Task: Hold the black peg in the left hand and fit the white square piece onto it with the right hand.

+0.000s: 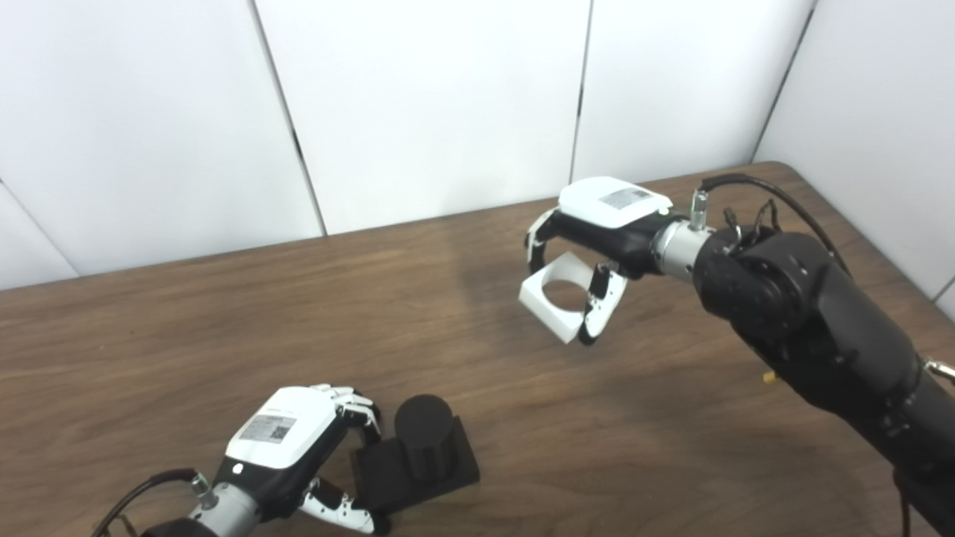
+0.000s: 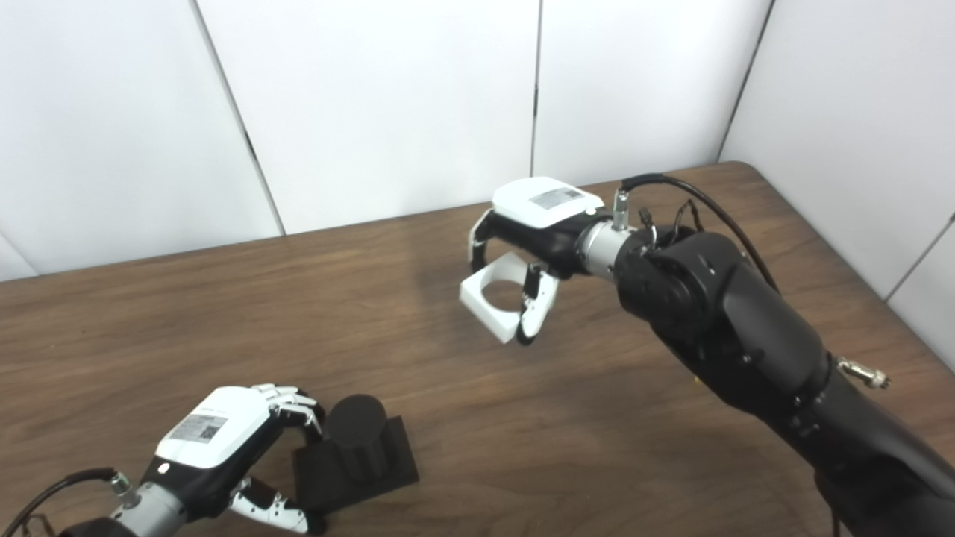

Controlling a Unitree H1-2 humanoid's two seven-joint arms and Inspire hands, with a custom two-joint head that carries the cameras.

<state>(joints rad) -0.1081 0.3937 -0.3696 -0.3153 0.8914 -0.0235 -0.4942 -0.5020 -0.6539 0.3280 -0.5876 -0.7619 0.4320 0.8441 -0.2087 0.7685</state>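
- A lab or test bay for robots, not a home.
- Plain white wall panels [image 1: 433, 104] close off the back and right side, with dark seams between them.
- A wood-grain table [image 1: 224, 335] stands bare against them.
- Black robot arms [image 2: 746, 328] with exposed cables [image 2: 694, 198] reach over it.

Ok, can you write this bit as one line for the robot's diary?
left hand: shut on black peg | right hand: shut on white square piece, raised | pieces: apart

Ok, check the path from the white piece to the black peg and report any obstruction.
Nothing visible blocks it. Between the white square piece in the right robot hand and the black peg lies only bare table.
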